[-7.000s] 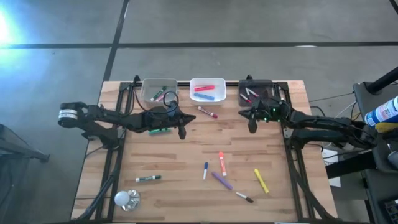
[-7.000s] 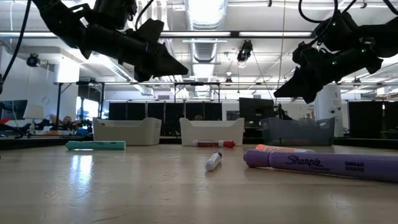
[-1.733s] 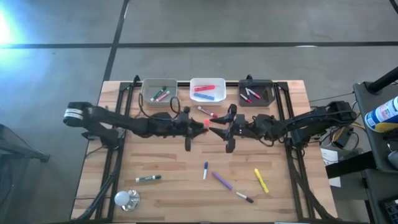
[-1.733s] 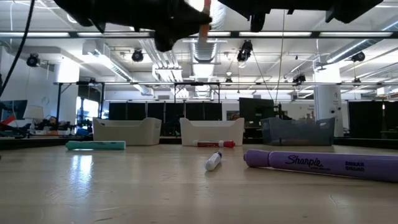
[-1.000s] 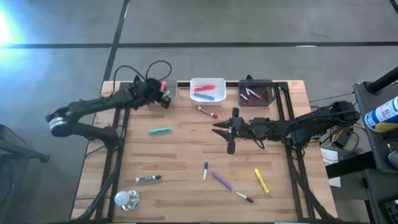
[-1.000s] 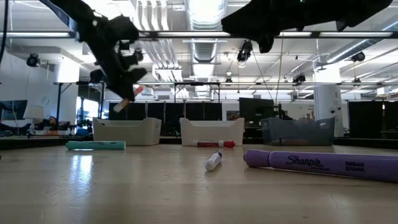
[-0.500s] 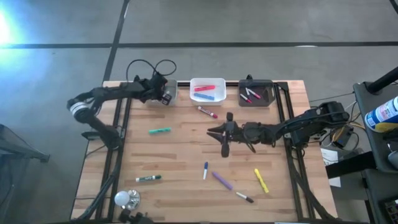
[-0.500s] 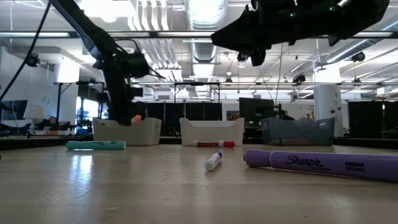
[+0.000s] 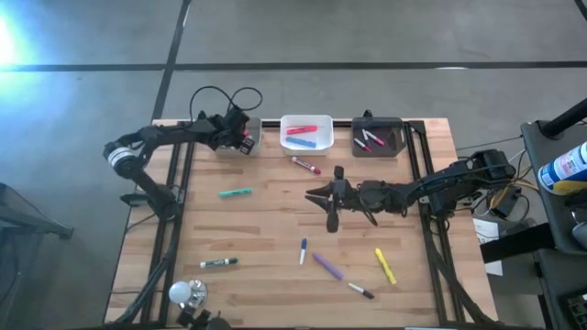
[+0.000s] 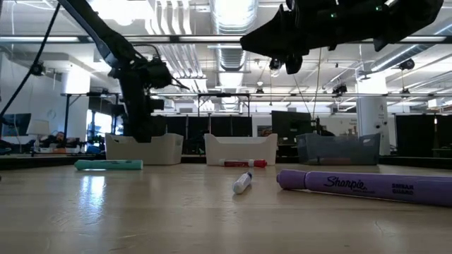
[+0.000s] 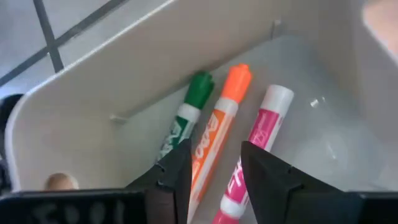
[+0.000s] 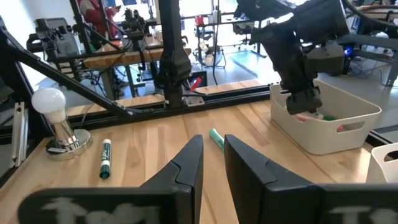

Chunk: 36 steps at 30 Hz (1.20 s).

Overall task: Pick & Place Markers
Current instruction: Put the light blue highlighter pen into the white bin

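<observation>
The left gripper [image 11: 214,168] hangs inside the clear bin [image 9: 220,145] at the table's far left corner, fingers parted and empty above an orange marker [image 11: 217,127] lying lengthwise between a green one and a pink one. The right gripper [image 9: 331,213] hovers mid-table, narrowly open, holding nothing. The loose markers [image 9: 326,267] lie toward the near edge, closer to it. In the high view the bin's contents are hidden by the left arm.

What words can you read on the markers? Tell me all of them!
"Sharpie": on the purple marker lying on the table, in the low view.
Smaller print after it on that marker: too small to read.
"EXPO": on the orange marker in the bin, in the left wrist view.
Lettering on the green marker and pink marker in the bin: too blurred to read.
</observation>
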Available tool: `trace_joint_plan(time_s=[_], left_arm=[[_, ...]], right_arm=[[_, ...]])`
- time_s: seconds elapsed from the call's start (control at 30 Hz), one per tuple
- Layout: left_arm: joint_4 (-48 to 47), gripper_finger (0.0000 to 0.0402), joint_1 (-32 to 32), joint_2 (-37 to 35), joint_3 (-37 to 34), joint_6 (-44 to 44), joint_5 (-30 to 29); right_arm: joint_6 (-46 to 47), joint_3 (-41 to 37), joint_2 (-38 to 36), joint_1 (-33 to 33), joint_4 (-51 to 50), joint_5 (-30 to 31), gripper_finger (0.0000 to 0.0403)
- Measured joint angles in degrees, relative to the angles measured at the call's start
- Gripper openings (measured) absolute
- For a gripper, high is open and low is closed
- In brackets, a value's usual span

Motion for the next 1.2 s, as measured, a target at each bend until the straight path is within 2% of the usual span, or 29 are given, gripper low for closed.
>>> trace_joint_plan(time_s=[0.13, 0.27, 0.5, 0.67, 0.77, 0.9, 1.07, 1.2], left_arm=[[-2.39, 0.0127, -0.85, -4.10, 0.34, 2.42, -0.19], [-3.54, 0.0105, -5.42, -10.54, -1.00, 4.09, 0.96], [-0.02, 0.0040, -20.96, -19.89, -6.31, 3.64, 0.93], [2.62, 0.0003, -31.69, -21.87, -10.23, 1.21, 1.00], [0.57, 0.0008, -35.39, -21.66, -10.86, -3.86, 1.08], [-4.06, 0.0027, -36.29, -20.29, -10.72, -11.52, 3.15], [-6.82, 0.0067, -36.30, -17.13, -10.81, -12.01, 9.88], [-7.17, 0.0099, -36.28, -13.88, -10.88, -9.90, 10.30]], right_arm=[[-1.67, -1.25, -0.70, 0.21, 0.04, 0.51, 0.0057], [-1.56, -5.36, -2.45, 0.39, 2.30, 2.44, 0.0046], [-1.95, -16.28, -4.42, 0.37, 16.40, 2.40, 0.0016], [-1.11, -20.83, -4.89, 0.35, 17.29, 2.38, 0.0009], [0.05, -22.07, -4.91, 0.35, 17.33, 2.38, 0.0008], [-0.20, -22.90, -4.91, 0.35, 17.27, 2.36, 0.0008], [-1.65, -22.45, -4.91, 0.35, 17.19, 2.38, 0.0008], [-1.96, -21.85, -4.91, 0.35, 16.72, 2.25, 0.0008]])
